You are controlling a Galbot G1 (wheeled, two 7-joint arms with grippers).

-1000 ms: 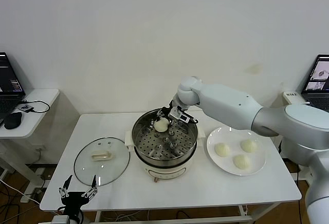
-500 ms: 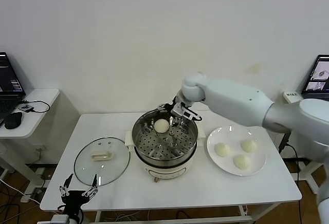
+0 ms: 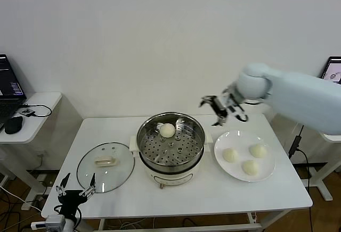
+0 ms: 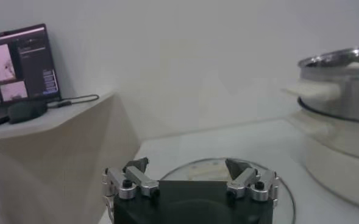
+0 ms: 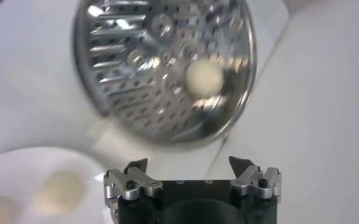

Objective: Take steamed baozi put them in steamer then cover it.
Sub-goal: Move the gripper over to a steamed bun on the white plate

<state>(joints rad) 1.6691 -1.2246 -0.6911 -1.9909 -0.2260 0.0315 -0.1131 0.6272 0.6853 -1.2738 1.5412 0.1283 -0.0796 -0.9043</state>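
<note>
Right pincer (image 3: 222, 110): up in the air above the far part of the bench, between the steamer and the plate, fingers spread apart and holding nothing; the right wrist view shows its two fingertips (image 5: 135, 168) wide apart with the steamer below.
Left pincer (image 3: 74, 193): low at the near left edge of the bench, just in front of the cover, released and empty; the left wrist view shows both fingers (image 4: 134, 167) splayed.
Steamer (image 3: 170, 164): middle of the white bench (image 3: 213, 189), shiny steel pot on a white base, perforated tray showing, uncovered.
Baozi in steamer (image 3: 167, 130): one cream-white bun on the tray, toward the far rim; in the right wrist view it shows as a pale round blur (image 5: 204, 78), so whether it touches the wall is hard to tell.
Baozi on plate: three buns (image 3: 230, 155), (image 3: 258, 150), (image 3: 249, 167) lying apart from one another.
Plate (image 3: 224, 169): flat, white, just right of the steamer.
Cover (image 3: 90, 181): glass lid lying flat on the bench left of the steamer, cream handle up.
</note>
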